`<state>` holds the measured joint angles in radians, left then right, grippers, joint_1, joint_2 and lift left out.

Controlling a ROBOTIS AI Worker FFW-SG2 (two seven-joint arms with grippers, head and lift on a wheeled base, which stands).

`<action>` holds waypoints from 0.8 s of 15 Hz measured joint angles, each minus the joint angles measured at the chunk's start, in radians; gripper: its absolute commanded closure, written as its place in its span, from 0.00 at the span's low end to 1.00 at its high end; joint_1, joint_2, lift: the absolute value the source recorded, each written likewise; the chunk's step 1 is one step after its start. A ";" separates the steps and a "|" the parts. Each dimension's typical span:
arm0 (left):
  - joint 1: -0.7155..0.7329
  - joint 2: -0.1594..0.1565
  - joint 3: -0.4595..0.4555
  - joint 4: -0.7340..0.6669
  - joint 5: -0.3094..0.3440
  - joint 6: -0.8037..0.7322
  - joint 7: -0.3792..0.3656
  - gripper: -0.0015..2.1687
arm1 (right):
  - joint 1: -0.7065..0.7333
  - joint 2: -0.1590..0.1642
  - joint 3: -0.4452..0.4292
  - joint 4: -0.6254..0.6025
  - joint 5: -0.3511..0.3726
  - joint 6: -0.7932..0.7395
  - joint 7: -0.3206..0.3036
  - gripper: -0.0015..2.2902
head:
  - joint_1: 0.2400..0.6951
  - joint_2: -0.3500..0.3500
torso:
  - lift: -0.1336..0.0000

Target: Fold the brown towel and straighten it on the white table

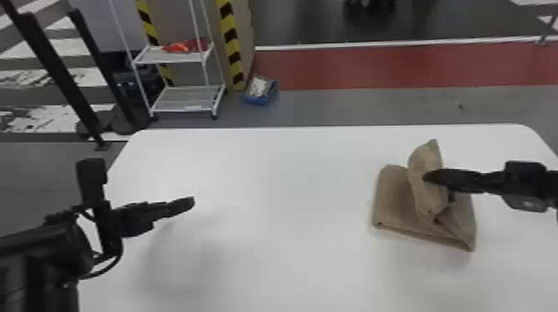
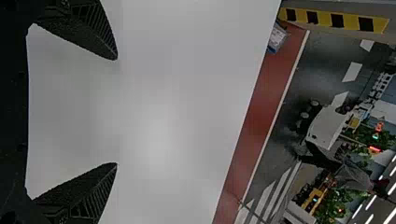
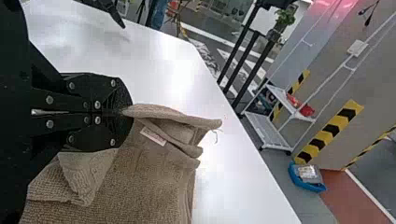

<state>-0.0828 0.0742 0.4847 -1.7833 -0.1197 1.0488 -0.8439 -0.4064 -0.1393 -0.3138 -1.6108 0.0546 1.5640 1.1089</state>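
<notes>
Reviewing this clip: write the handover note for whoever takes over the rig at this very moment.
Left gripper: open, empty, above the left part of the white table.
Right gripper: shut on a raised part of the brown towel.
Towel: on the table's right side, its lower layers lying on the tabletop.
Done: seems partly folded, judging by the stacked layers.
Left: probably lay the raised part down, let go, then smooth and straighten the towel.
</notes>
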 measured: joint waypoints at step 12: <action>-0.004 0.018 -0.003 0.015 -0.001 -0.001 -0.006 0.03 | 0.011 -0.029 -0.163 -0.126 -0.034 0.000 -0.002 0.57 | 1.00 0.61 | 0.07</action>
<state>-0.0864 0.0919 0.4812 -1.7683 -0.1203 1.0481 -0.8498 -0.3954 -0.1681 -0.4773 -1.7369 0.0201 1.5640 1.1066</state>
